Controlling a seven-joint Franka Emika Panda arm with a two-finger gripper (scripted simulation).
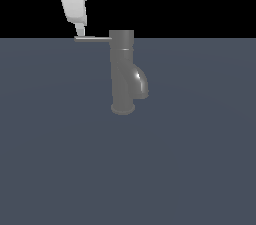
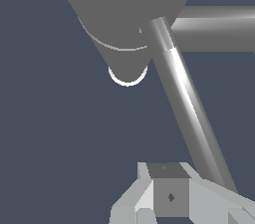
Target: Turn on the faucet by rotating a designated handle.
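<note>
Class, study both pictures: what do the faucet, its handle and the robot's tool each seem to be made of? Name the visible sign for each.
Faucet: seemingly dull grey metal, shown by the soft highlight on its spout.
Handle: likely smoother metal, with a bright streak along the rod.
Tool: pale, matte, possibly plastic or painted; as a render, it leaves this open.

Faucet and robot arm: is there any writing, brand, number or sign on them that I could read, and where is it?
None. No readable text shows in either view: the faucet, its handle and the gripper are plain grey or white surfaces. A small dark diamond-shaped mark on the gripper in the wrist view is not a letter or number.
</note>
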